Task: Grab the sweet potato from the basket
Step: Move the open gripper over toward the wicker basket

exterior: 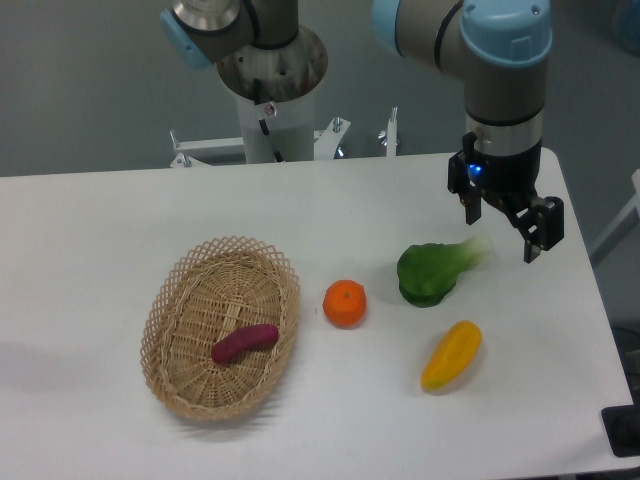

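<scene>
On the white surface (90, 230): produce spread out, arm at the far right.
Basket (165, 300): oval, light tan wicker with open lattice rim, sits left of centre.
Sweet potato (245, 343): magenta-purple, slightly curved, lies on the basket floor toward its right side, angled up to the right, untouched.
Orange (345, 303): round, just right of the basket, apart from the rim.
Leafy green vegetable (432, 270): right of the orange, pale stalk end pointing toward the arm.
Yellow-orange oblong fruit (452, 354): near the front right, below the green vegetable.
Tool (505, 228): released, fingers spread, holding nothing, hovers above the surface just right of the green vegetable, well apart from the basket.
</scene>
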Available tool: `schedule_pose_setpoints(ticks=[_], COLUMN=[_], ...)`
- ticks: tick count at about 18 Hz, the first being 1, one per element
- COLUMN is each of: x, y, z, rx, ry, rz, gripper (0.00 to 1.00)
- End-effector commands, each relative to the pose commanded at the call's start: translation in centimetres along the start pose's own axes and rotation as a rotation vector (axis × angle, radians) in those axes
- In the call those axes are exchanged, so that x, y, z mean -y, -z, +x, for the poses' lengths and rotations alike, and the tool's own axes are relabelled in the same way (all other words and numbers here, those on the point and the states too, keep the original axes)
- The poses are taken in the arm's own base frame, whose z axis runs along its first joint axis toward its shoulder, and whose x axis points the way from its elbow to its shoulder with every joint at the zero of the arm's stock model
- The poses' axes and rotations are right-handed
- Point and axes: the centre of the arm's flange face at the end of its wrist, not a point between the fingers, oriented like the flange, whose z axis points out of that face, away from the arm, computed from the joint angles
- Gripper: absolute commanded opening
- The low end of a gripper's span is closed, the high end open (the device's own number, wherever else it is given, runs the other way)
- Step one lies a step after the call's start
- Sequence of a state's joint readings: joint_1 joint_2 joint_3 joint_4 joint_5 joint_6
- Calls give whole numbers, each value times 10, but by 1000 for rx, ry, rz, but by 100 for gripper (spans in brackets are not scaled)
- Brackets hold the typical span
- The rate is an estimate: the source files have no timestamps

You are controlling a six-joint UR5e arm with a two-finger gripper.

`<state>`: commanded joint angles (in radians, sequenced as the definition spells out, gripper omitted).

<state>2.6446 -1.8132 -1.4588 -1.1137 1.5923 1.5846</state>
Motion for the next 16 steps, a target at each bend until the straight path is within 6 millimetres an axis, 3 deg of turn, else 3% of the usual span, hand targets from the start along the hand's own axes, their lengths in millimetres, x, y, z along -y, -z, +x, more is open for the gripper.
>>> schedule_pose_setpoints(ticks=[4, 8, 10, 13, 16], x=[4, 23, 48, 66, 106], y=[0, -6, -14, -24, -25], z=[3, 18, 31, 48, 60], rx=[-3, 6, 36, 88, 74], ry=[3, 36, 60, 212, 334], rz=[-2, 13, 55, 83, 113], gripper=[100, 100, 100, 100, 100])
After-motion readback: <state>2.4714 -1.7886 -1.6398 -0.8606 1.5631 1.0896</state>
